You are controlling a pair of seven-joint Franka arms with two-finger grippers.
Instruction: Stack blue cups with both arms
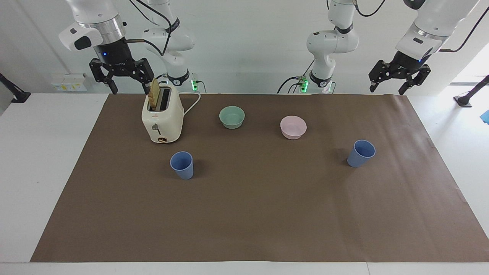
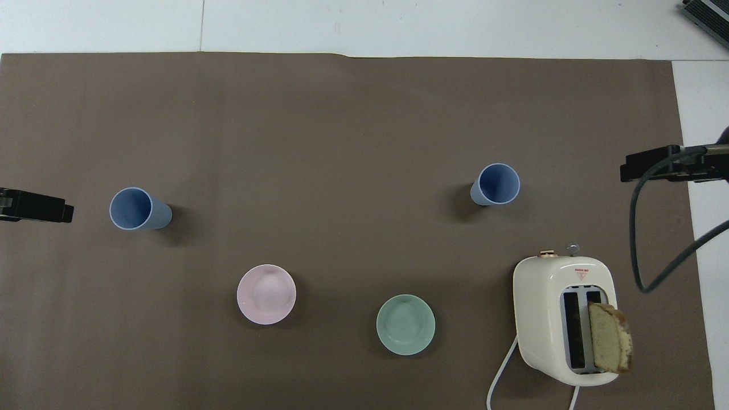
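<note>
Two blue cups stand upright and apart on the brown mat. One cup (image 1: 182, 165) (image 2: 496, 184) is toward the right arm's end, farther from the robots than the toaster. The other cup (image 1: 361, 153) (image 2: 136, 209) is toward the left arm's end. My right gripper (image 1: 130, 91) (image 2: 655, 165) hangs raised over the mat's edge by the toaster, open and empty. My left gripper (image 1: 386, 91) (image 2: 40, 206) hangs raised over the mat's edge at its own end, open and empty. Neither gripper touches a cup.
A cream toaster (image 1: 162, 118) (image 2: 564, 319) with a bread slice (image 1: 154, 93) in one slot stands near the right arm. A mint-green bowl (image 1: 232, 117) (image 2: 405, 324) and a pink bowl (image 1: 293, 127) (image 2: 266, 294) sit between the cups, nearer to the robots.
</note>
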